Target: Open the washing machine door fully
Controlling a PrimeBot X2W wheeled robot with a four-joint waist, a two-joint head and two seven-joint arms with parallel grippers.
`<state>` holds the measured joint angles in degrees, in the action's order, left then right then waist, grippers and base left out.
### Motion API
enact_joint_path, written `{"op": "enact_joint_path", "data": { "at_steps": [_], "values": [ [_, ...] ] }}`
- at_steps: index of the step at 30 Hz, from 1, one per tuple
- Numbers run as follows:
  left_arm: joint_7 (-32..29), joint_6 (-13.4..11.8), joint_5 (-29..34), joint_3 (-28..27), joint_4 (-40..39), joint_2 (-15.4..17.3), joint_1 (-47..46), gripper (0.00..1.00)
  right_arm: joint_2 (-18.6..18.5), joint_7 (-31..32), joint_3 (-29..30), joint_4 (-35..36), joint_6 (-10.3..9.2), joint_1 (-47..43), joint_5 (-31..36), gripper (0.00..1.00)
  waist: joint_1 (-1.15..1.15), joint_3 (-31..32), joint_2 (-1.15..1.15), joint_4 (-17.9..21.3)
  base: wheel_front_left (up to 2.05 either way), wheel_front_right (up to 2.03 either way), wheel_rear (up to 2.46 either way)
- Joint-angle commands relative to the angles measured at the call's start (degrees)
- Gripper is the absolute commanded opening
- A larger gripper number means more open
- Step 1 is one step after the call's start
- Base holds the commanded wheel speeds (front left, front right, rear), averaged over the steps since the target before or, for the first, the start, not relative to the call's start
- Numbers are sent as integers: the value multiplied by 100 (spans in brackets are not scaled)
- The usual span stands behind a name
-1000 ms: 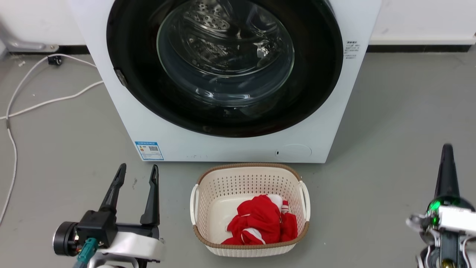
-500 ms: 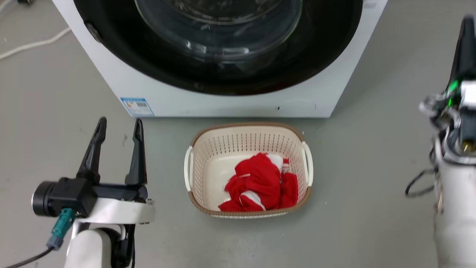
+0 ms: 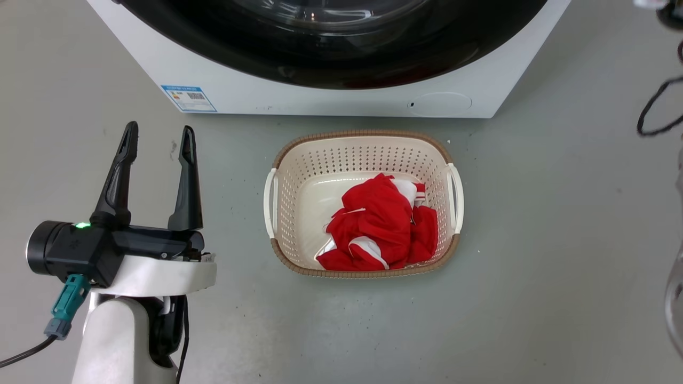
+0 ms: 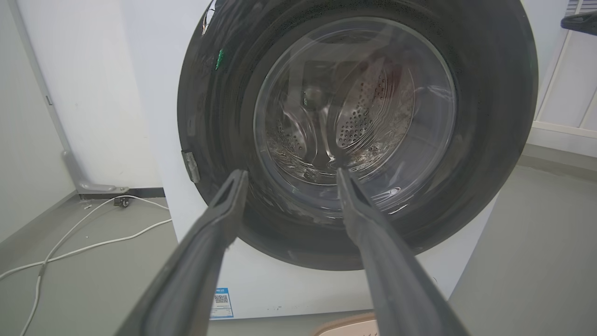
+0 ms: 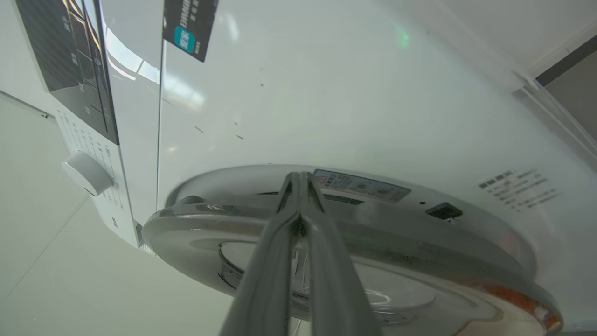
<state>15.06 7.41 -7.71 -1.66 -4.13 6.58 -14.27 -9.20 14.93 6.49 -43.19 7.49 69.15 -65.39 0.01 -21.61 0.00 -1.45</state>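
Slip risk: I see the right fingers (image 5: pixel 280 261) pressed together, gripping nothing, tips at the rim of the washing machine door (image 4: pixel 354 116), which looks ajar on the white machine (image 3: pixel 320 101). Tips may skid off the glossy rim. Left fingers (image 3: pixel 187 181) stand wide apart, empty.

basket (image 3: pixel 363 135) blocks floor (image 3: pixel 240 124) just before washing machine door (image 3: pixel 341 61)

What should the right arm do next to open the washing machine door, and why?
Probably ease the right tool forward so its tips slip behind the rim of the washing machine door. In the right wrist view it is shut, aimed at the narrow gap between that rim and the white front.
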Motion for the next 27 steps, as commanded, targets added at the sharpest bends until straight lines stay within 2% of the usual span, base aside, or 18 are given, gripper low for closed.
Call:
{"op": "enact_joint_path", "data": {
  "at_steps": [1, 8, 18, 23, 27],
  "values": [
    [16, 12, -22, 21, -39, 25, -82, 100, -38, 245, -42, -291, 0, 389, 233, 0, -1, -98, 0, -18, 0, 0, 0],
    [16, 13, -59, 48, -78, 50, -160, 100, -22, 937, -135, -1016, 0, 1295, 1010, 0, -1, -276, 0, -78, 0, 0, 0],
    [16, 13, -54, -3, -145, 72, -248, 100, 232, 1453, -41, -1428, 0, 1804, 1792, 0, -1, -501, 0, -109, 0, 0, 0],
    [16, 13, -42, 4, -105, 52, -281, 100, 490, 1795, 317, -1584, 0, 1886, 1758, 0, -1, -519, 0, -113, 0, 0, 0],
    [16, 13, -36, 30, -54, 14, -270, 100, 543, 2157, 510, -1482, 0, 1724, 1681, 0, -1, -423, 0, -118, 0, 0, 0]
  ]
}}
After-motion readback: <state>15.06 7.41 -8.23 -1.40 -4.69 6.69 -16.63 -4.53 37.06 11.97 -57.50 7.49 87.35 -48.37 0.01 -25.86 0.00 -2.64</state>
